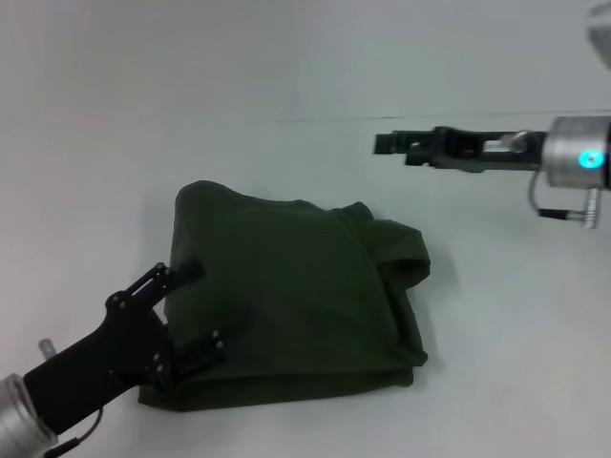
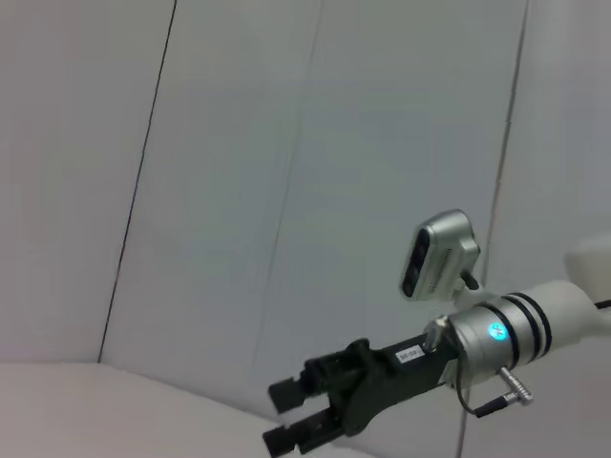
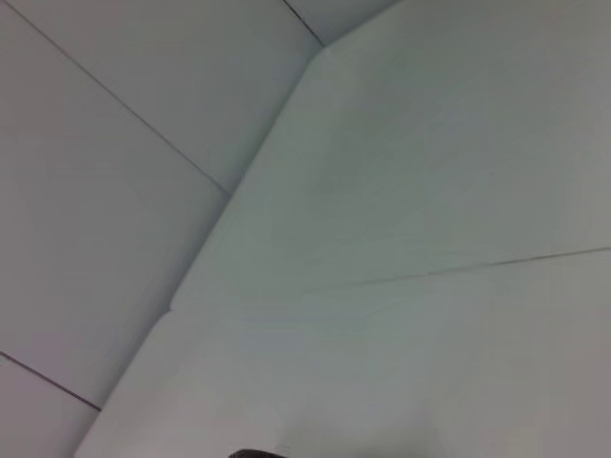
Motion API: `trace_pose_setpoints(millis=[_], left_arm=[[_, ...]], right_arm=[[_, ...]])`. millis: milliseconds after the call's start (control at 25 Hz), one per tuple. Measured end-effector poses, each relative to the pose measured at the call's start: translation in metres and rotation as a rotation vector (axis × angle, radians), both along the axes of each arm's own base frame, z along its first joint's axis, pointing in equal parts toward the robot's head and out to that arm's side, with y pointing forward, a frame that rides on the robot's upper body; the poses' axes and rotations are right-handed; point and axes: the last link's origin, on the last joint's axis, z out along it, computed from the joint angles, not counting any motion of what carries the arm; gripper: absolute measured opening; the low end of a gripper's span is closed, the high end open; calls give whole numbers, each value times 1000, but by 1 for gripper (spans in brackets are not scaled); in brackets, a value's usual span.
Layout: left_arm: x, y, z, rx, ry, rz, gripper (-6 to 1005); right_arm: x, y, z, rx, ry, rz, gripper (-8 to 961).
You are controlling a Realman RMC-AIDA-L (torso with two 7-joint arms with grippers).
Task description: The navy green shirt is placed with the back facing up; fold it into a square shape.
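The navy green shirt (image 1: pixel 296 296) lies on the white table (image 1: pixel 516 315), folded into a rough square bundle with a bunched edge on its right side. My left gripper (image 1: pixel 199 307) is at the shirt's left edge with its black fingers (image 1: pixel 181 272) spread open, hovering above the fabric without touching it. My right gripper (image 1: pixel 387 143) is raised above the table behind and to the right of the shirt, pointing left, well apart from it. It also shows in the left wrist view (image 2: pixel 286 417), fingers slightly apart and empty. The right wrist view shows no shirt.
White walls with thin seams (image 2: pixel 143 181) surround the table. The table's far edge (image 1: pixel 315 118) runs behind the shirt. My right arm's silver wrist with a blue light (image 1: pixel 578 157) hangs at the right.
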Motion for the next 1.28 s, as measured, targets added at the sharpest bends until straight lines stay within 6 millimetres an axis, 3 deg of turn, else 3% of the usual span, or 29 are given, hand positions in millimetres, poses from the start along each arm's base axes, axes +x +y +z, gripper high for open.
trace_pose_setpoints(millis=[320,600,1280], left_arm=[[-3,1,4,45,49,-24,889],[-3,5,5,50,64,-27,889],[-3,10,3,47,67,-10,890]], right_arm=[[-20,-3,-44,-49,-26,3,772],[-21,-14,-69,-88,-30,-20,766],[-10,-20,-71,-99,-29,-62,765]])
